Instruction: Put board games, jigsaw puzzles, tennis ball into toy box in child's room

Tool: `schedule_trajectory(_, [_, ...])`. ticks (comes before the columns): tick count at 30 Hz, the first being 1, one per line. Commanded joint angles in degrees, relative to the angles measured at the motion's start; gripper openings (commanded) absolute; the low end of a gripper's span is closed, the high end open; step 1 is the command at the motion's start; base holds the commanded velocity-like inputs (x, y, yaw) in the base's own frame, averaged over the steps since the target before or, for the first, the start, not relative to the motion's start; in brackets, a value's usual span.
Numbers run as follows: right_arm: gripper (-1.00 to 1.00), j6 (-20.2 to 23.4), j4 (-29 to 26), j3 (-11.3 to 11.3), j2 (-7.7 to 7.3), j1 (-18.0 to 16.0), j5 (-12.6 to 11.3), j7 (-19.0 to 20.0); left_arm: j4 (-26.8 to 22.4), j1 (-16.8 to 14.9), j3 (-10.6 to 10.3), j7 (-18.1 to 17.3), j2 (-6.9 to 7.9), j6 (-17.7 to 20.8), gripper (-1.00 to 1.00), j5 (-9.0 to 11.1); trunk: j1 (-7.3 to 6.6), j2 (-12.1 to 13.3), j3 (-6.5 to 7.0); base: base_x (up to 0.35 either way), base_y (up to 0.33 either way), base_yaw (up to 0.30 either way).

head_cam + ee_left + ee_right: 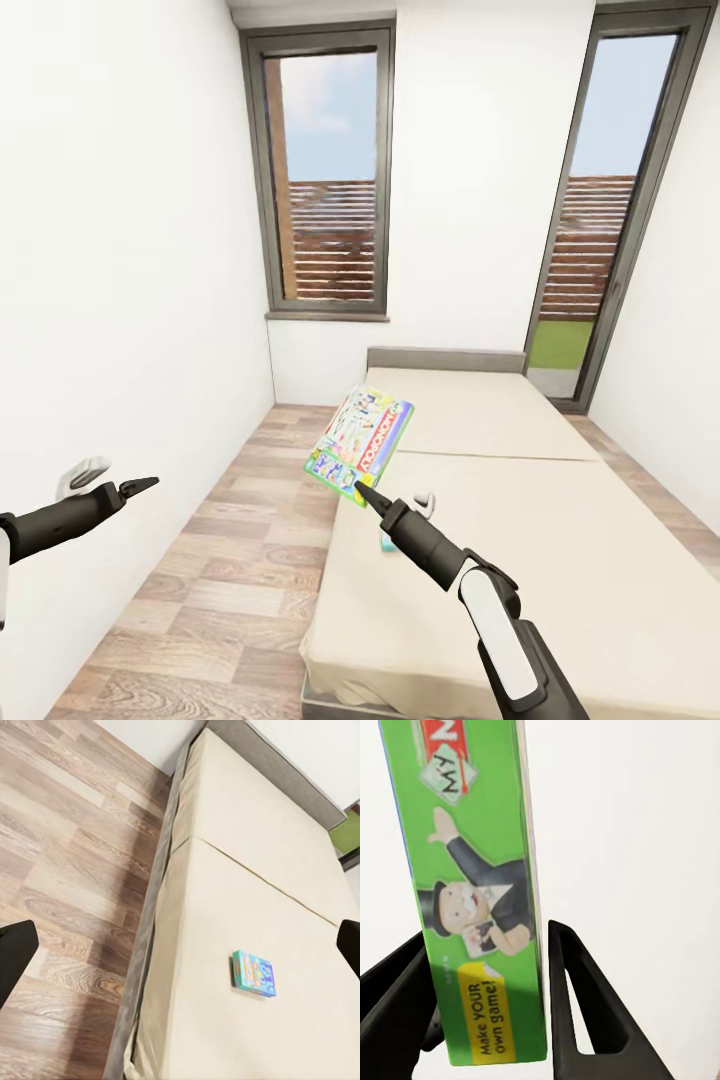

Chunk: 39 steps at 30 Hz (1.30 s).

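My right gripper is shut on the lower edge of a green board game, holding it tilted in the air above the left edge of the bed. In the right wrist view the green box stands between both dark fingers. A second board game, blue with orange-yellow art, lies flat on the mattress; its corner peeks from behind my right arm. My left gripper hangs open and empty over the floor. The toy box, table, jigsaw puzzles and tennis ball are out of view.
The bed has a low grey headboard against the far white wall. Wood-plank floor runs between the bed and the left wall. Two tall windows with brown slats face me.
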Motion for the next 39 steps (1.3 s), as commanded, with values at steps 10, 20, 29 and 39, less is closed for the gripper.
schedule_trajectory(10, [-1.00, 0.2, 0.0, 0.0, 0.08, 0.0, -0.4, -0.1, 0.0, -0.1, 0.2, -0.2, 0.00, 0.4, 1.00, 0.0, -2.20, 4.0, 1.73, 0.000, 0.000, 0.000])
schedule_trajectory(20, [-1.00, 0.5, 0.1, -0.3, 0.15, 0.0, -0.1, -5.3, 0.0, -0.1, 0.2, -0.2, 0.00, 0.4, 1.00, 0.0, -4.40, 8.0, 3.53, 0.000, 0.000, 0.000])
schedule_trajectory(29, [-1.00, 1.3, -0.3, -0.1, 0.12, 0.0, -0.5, -17.7, 0.0, -0.1, 0.1, -0.2, 0.00, 0.3, 1.00, 0.0, -6.38, 11.6, 5.14, 0.000, 0.000, 0.000])
schedule_trajectory(39, [-1.00, 4.0, -0.2, -0.2, -0.05, 0.0, -0.3, -19.5, 0.0, -0.1, 0.1, -0.2, -0.04, 0.3, 1.00, 0.0, -8.57, 15.6, 6.94, 0.000, 0.000, 0.000])
